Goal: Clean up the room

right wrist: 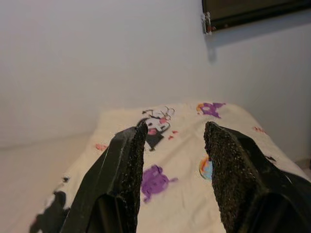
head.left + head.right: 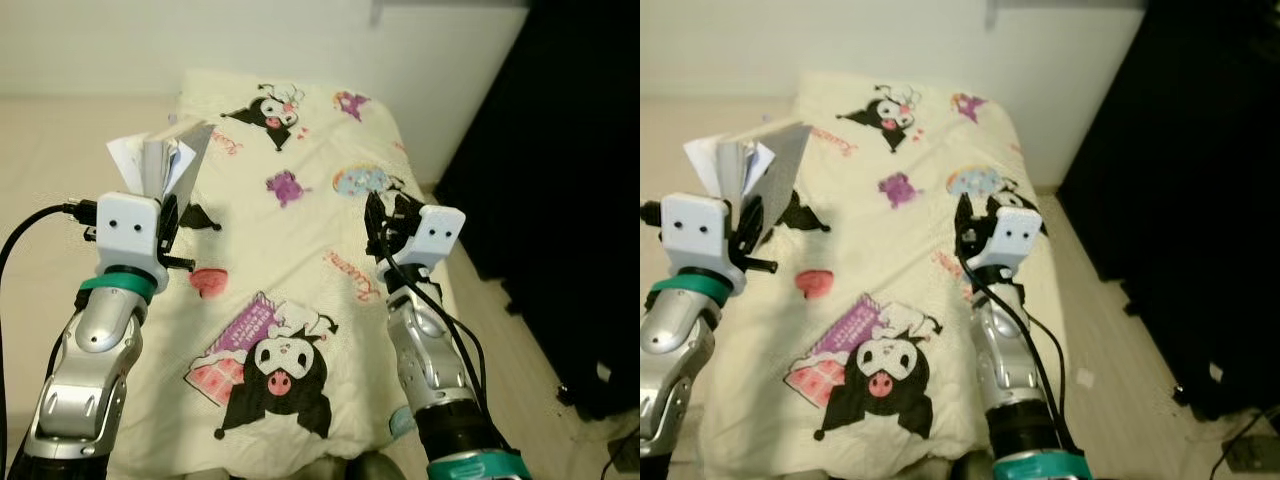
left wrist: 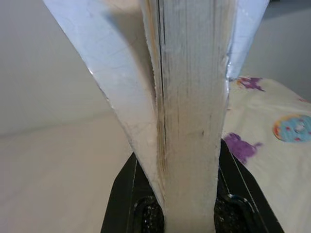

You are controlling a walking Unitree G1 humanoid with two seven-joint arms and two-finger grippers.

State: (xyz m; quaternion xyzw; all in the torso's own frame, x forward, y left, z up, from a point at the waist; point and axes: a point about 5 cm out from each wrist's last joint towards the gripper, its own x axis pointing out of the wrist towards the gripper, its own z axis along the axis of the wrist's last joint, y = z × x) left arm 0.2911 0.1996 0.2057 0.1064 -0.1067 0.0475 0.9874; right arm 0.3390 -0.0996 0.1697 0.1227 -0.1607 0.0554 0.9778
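Note:
A worn paperback book with pale, creased covers stands upright in my left gripper, which is shut on its lower edge above the left side of the bed. In the left wrist view the book's page block runs straight up between the black fingers, and its covers splay outward. My right gripper is raised over the right side of the bed. Its two black fingers are apart, with nothing between them.
The bed has a cream cover printed with black-and-white cartoon characters and reaches to a white wall. A tall dark piece of furniture stands to the right. Pale floor lies right of the bed, with a cable at the lower right.

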